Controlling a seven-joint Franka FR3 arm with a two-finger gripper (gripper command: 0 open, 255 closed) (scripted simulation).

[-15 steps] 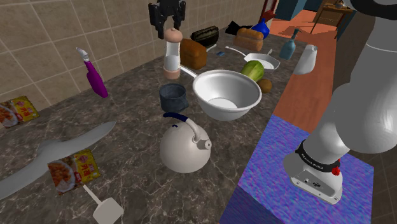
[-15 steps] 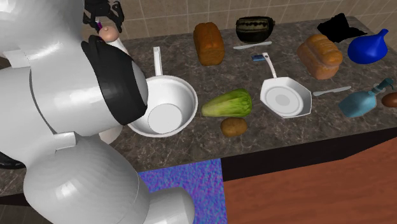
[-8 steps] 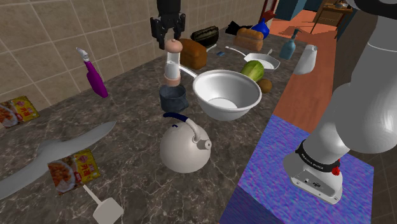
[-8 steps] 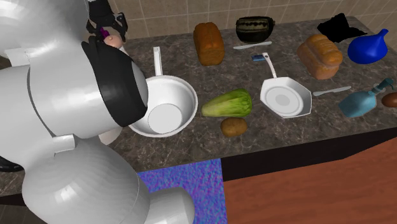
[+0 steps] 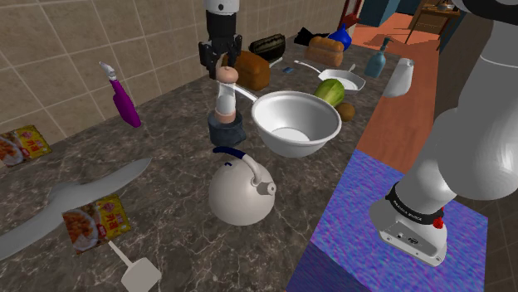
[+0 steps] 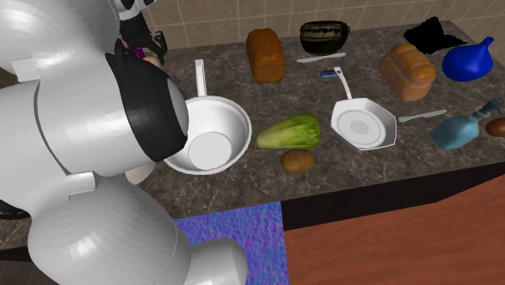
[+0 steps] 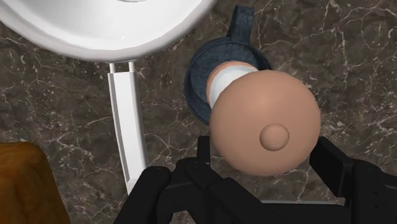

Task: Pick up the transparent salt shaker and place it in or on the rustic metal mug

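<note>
One salt shaker (image 5: 224, 98): tall, slim, clear-to-white body, rounded tan cap with a small knob on top. It stands upright with its lower end inside the one dark blue-grey metal mug (image 5: 227, 131) on the dark marbled tabletop (image 5: 178, 124). Cannot tell whether it reaches the mug's floor. The black two-finger tool (image 5: 221, 62) points straight down over it, jaws narrow and clasping the cap from both sides. In the wrist view the fingers (image 7: 333, 167) touch the cap's flanks, and the shaker (image 7: 267, 121) drops into the mug's (image 7: 197, 89) round mouth.

Counts:
- Two white pans. The deep round saucepan (image 5: 296, 123) sits just beside the mug, and its long handle runs past the mug. The flat octagonal pan (image 6: 364, 123) lies well apart from it.
- Two loaves: a dark brown bread loaf (image 6: 265, 55) and a lighter orange-brown bread loaf (image 6: 407, 71).
- Two orange-yellow snack packets, the first packet (image 5: 98, 220) near the shoulder view's bottom left and the second packet (image 5: 23, 143) by the tiled wall.
- One white kettle with a blue handle (image 5: 241, 195), near the mug on the stand's side.
- One purple spray bottle (image 5: 124, 104).
- One green lettuce head (image 6: 290, 131), with one brown potato (image 6: 297, 160) just beside it.
- One blue vase (image 6: 468, 61).
- One teal bottle (image 6: 455, 129), standing upright.
</note>
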